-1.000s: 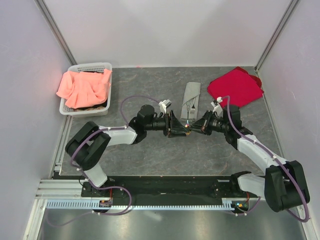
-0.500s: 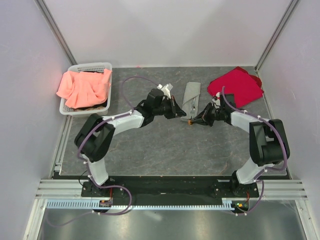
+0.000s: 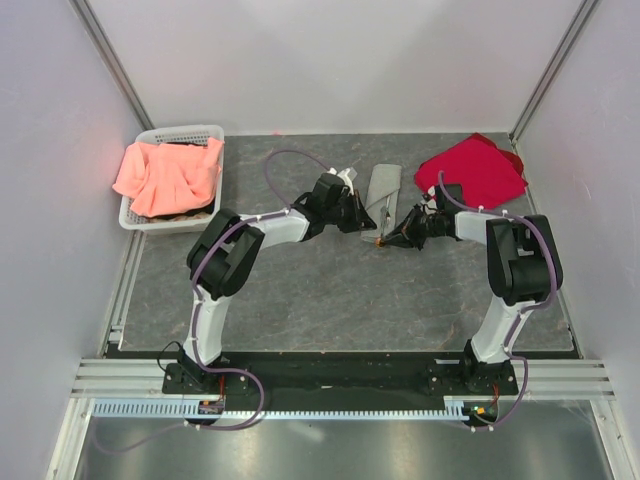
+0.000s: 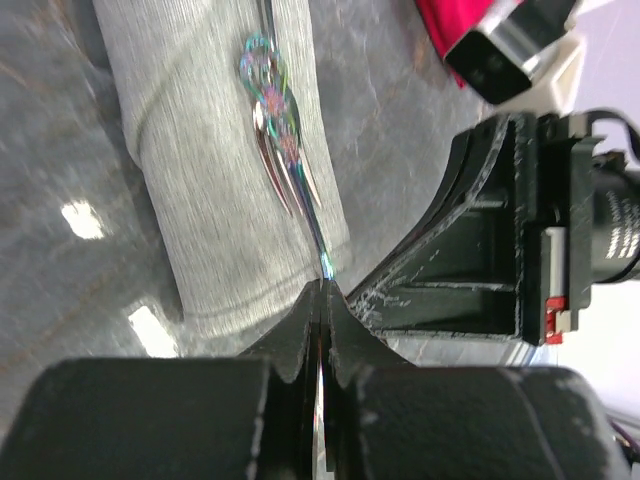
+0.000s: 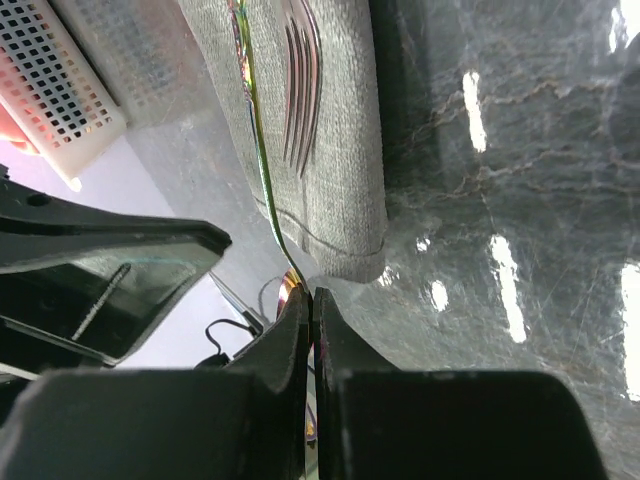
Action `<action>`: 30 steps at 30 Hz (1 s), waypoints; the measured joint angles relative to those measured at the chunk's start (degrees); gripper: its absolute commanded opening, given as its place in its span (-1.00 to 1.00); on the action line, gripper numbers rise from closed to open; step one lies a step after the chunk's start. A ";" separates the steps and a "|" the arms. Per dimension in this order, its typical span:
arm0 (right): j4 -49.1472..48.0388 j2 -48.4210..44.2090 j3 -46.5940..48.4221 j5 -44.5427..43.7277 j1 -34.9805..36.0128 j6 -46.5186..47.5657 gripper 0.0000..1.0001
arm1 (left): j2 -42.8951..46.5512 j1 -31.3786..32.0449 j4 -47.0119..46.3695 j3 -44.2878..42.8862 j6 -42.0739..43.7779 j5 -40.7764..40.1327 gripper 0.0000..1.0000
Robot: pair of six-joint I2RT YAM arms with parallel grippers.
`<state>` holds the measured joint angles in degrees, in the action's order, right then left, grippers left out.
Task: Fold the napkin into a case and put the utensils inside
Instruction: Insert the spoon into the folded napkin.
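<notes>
**Top view with wrist insets.** The napkin (image 3: 383, 185), folded into a narrow grey-green packet, lies on the bench (image 3: 300, 300) at 12 o'clock from the two grippers. The utensils (image 3: 383, 214) rest on its near end. They include a fork (image 5: 300, 90), tines pointing toward the packet's near hem, and beside it a thin silvery piece seen edge-on.

Left gripper (image 4: 322, 298) — jaws pressed together on nothing, beside that thin piece, just off the hem. Right gripper (image 5: 306, 300) — jaws likewise closed, apparently pinching the same piece, though the contact is half hidden.

The grippers face each other, close together, the left at 9 o'clock and the right at 3 o'clock of the utensil ends. A red cloth (image 3: 472, 172) lies at 2 o'clock. A white basket (image 3: 180, 131) holding a salmon cloth (image 3: 165, 175) stands at 10 o'clock.
</notes>
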<state>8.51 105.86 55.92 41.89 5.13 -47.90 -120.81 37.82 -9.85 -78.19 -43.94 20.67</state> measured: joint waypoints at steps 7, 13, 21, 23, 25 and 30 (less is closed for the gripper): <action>0.15 1.81 1.95 0.52 -0.13 -0.07 -1.00 | -2.73 -1.14 0.50 -1.16 0.00 -1.25 -0.96; 0.11 3.28 3.17 0.76 -0.15 -0.33 -1.00 | -4.35 -1.38 1.22 -1.38 0.02 -1.33 -0.96; 0.11 6.75 6.71 0.92 -0.15 -0.92 -1.00 | -4.50 -1.38 1.22 -1.53 0.00 -1.25 -0.96; 0.11 7.89 8.20 0.90 -0.15 -0.98 -1.00 | -4.61 -1.38 1.20 -1.57 0.00 -1.20 -0.96; 0.07 8.94 9.68 0.87 -0.15 -1.14 -1.00 | -4.74 -1.38 1.18 -1.60 0.00 -1.14 -0.96; -0.11 12.09 13.66 0.72 -0.15 -1.42 -1.00 | -4.83 -1.38 1.16 -1.68 0.02 -1.14 -0.96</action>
<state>8.40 117.95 69.58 42.61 4.97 -49.32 -125.64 36.45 -8.69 -79.88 -43.92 19.53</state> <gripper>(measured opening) 0.020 0.025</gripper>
